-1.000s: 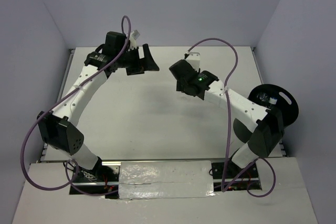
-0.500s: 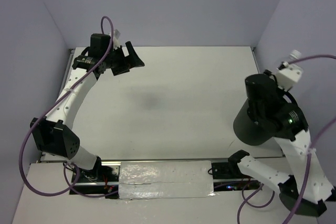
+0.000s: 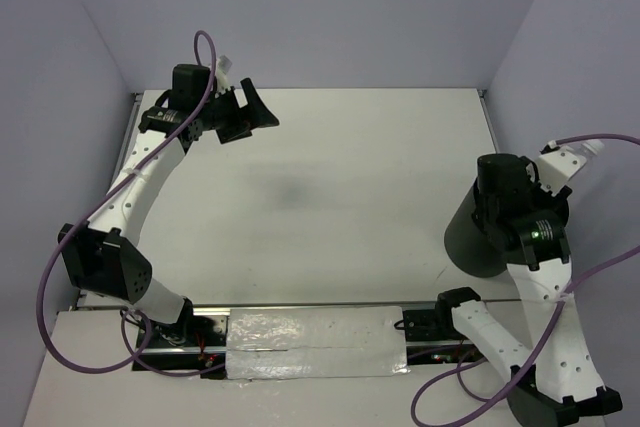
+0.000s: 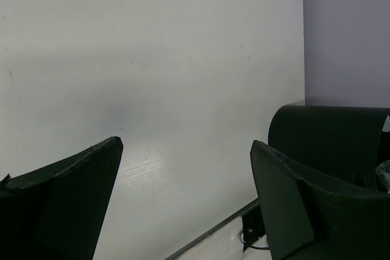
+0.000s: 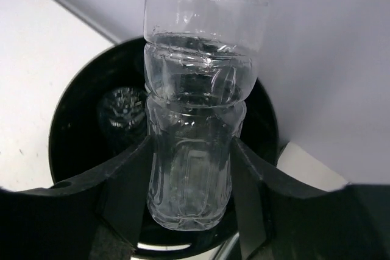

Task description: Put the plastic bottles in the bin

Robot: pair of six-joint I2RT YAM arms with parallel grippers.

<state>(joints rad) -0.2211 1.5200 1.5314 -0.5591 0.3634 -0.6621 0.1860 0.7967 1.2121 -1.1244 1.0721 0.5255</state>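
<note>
Against the lilac wall (image 5: 329,59), right fingers (image 5: 128,193) grip a bottle (image 5: 195,108) over the bin (image 5: 76,129); left fingers (image 4: 67,199) hover spread.

left claw (image 3: 254,117) spread wide at counter's (image 3: 350,177) far-left corner | right arm (image 3: 530,237) wrist over black bin (image 3: 465,242), counter's right edge | bin interior visible

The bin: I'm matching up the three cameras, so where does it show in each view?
Top external: the bin stands at the right edge of the table, partly under the right arm.
Left wrist: lower right, far off, behind a finger of the left pincer.
Right wrist: fills the lower centre, seen from above, under a clear bottle.
Shared landmark: the white table beside it.
</note>
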